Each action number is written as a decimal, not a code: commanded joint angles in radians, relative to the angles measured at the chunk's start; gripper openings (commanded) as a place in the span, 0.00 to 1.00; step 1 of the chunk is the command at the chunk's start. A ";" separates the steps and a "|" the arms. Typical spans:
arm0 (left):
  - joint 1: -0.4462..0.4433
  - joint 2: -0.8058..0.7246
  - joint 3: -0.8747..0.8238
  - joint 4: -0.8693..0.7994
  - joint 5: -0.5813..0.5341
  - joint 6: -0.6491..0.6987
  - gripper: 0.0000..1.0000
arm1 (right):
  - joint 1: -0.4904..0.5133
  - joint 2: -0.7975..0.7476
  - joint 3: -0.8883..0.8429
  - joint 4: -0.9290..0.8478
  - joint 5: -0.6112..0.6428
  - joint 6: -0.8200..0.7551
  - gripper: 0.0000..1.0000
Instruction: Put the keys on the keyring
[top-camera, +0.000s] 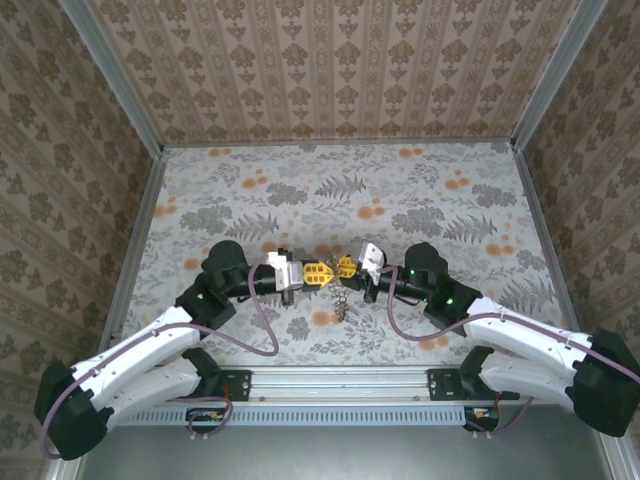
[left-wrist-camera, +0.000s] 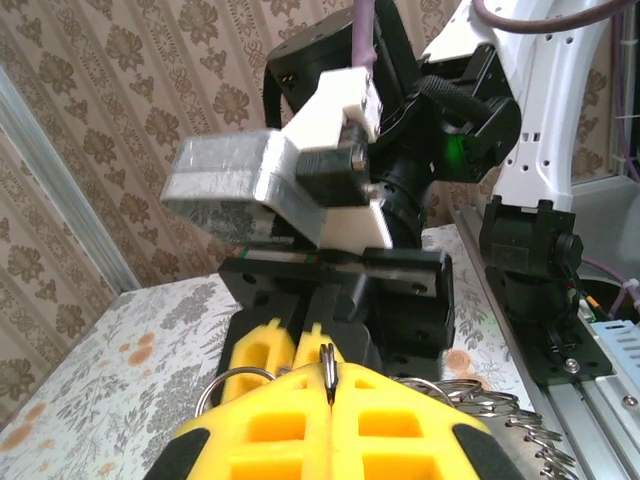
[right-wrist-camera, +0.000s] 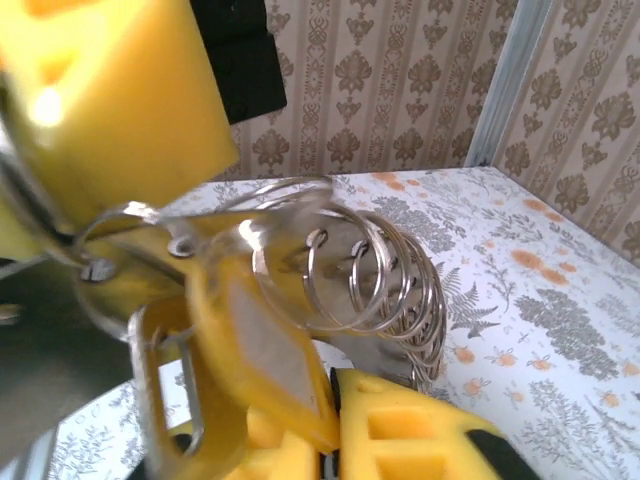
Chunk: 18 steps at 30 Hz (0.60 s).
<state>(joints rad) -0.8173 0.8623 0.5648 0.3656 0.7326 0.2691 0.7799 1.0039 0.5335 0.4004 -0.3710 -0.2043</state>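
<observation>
On the floral worktop (top-camera: 300, 180), the two arms meet tip to tip a little toward 6 o'clock from its middle. The left claw (top-camera: 318, 272) sits at 9 o'clock of the right claw (top-camera: 346, 266), and their yellow fingers are almost touching.

The left claw is closed. Its wrist camera shows one thin wire loop of the keyring (right-wrist-camera: 385, 290) pinched upright in the seam between its two fingers. The rest of the keyring, a string of silvery linked rings, trails off toward 3 o'clock in that view. From above, it hangs at 6 o'clock below the meeting claws, down toward the worktop.

The right claw is closed too. In its wrist view a yellow tag (right-wrist-camera: 265, 350) with a pale face stands tilted up from its fingers, with the coil of rings just beside it at 2 o'clock. The tag is blurred, and it is unclear whether the fingers clamp it.
</observation>
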 joint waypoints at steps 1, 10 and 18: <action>0.008 -0.034 -0.014 0.014 -0.016 -0.009 0.00 | 0.005 -0.073 0.012 -0.081 0.002 -0.039 0.05; 0.012 -0.040 -0.018 -0.048 -0.008 0.009 0.00 | 0.003 -0.108 0.143 -0.426 0.002 -0.153 0.00; 0.013 -0.034 -0.022 -0.056 -0.008 0.018 0.00 | 0.003 -0.102 0.198 -0.514 0.015 -0.204 0.00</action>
<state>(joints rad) -0.8108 0.8421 0.5495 0.3195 0.7109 0.2707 0.7837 0.9051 0.6834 -0.0544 -0.3721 -0.3714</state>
